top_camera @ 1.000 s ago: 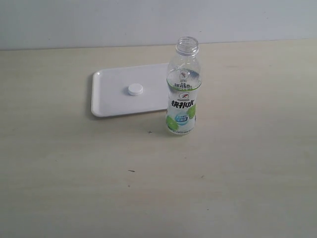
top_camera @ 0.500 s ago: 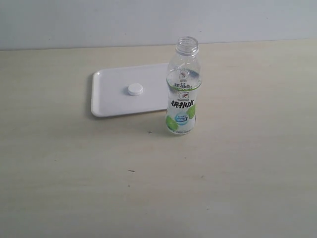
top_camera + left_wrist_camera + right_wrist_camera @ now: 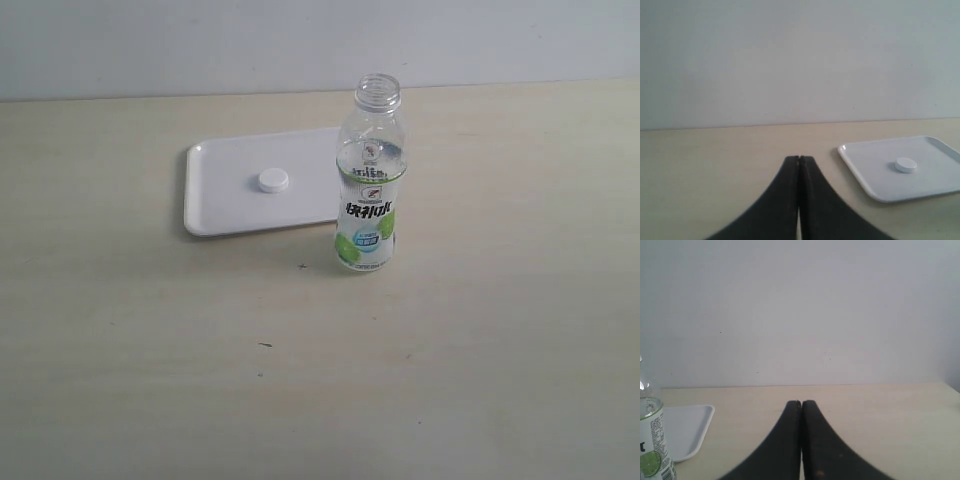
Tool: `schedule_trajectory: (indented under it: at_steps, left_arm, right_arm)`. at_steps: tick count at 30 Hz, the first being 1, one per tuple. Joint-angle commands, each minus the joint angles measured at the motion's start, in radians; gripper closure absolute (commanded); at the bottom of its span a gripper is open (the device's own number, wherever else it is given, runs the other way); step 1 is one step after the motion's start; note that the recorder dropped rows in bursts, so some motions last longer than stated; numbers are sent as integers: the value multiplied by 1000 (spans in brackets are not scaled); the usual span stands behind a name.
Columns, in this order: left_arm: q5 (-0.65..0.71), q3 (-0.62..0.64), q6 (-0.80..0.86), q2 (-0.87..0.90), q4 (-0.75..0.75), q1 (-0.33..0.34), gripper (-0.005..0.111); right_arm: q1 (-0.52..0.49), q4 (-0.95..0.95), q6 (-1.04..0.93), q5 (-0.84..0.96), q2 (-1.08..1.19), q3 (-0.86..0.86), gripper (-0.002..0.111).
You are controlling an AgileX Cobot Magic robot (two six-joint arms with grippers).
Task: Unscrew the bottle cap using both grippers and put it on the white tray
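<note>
The clear bottle [image 3: 369,180] stands upright on the table with its neck open, just in front of the white tray's right end. The white bottle cap [image 3: 272,181] lies flat on the white tray [image 3: 220,205]. Neither arm shows in the exterior view. In the left wrist view my left gripper [image 3: 799,159] is shut with nothing in it, well short of the tray [image 3: 875,187] and the cap [image 3: 906,165]. My right gripper [image 3: 801,403] is shut and empty too; the bottle [image 3: 652,440] and a corner of the tray [image 3: 690,440] show at that view's edge.
A pale wooden table [image 3: 450,360] carries everything, with a plain light wall [image 3: 200,45] behind it. A few small dark specks [image 3: 265,345] mark the tabletop in front of the tray.
</note>
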Motion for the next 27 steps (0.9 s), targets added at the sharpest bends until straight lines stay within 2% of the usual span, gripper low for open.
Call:
schedule_trajectory:
  at_steps: [1,27]
  left_arm:
    - [5,3,-4,-7,-68,4,107]
    - [27,3,2,-7,-68,4,107]
  right_arm:
    - [-7,-1,0,2,-5,4,108]
    - [-7,0,0,29,-5,4,108]
